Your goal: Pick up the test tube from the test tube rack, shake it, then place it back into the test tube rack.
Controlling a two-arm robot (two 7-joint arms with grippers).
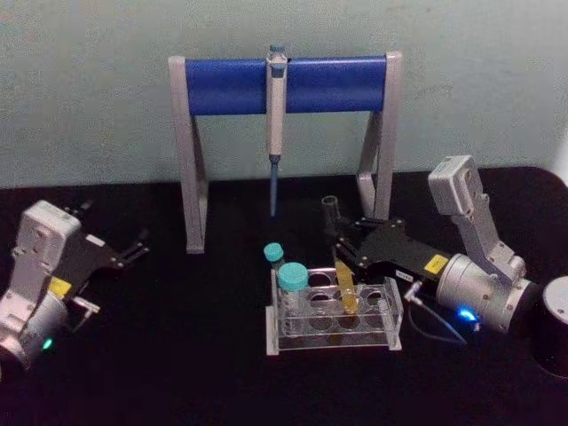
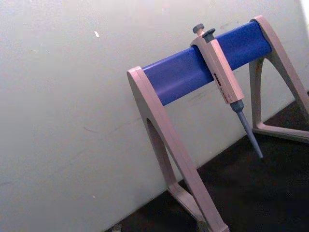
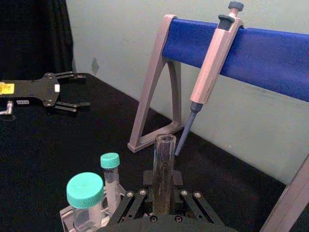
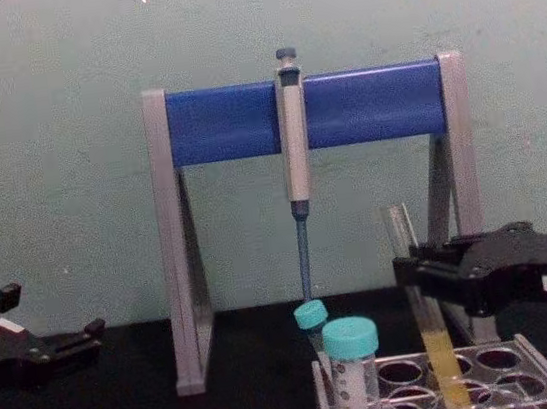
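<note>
At the left edge of the head view, the left gripper lay low over the black table, fingers spread and empty. Lower middle, the translucent plastic test tube rack held a wide teal-capped tube and a slim teal-capped tube. To their right, the right gripper clamped the tilted glass test tube, yellow liquid in its lower part, its foot in a rack hole.
</note>
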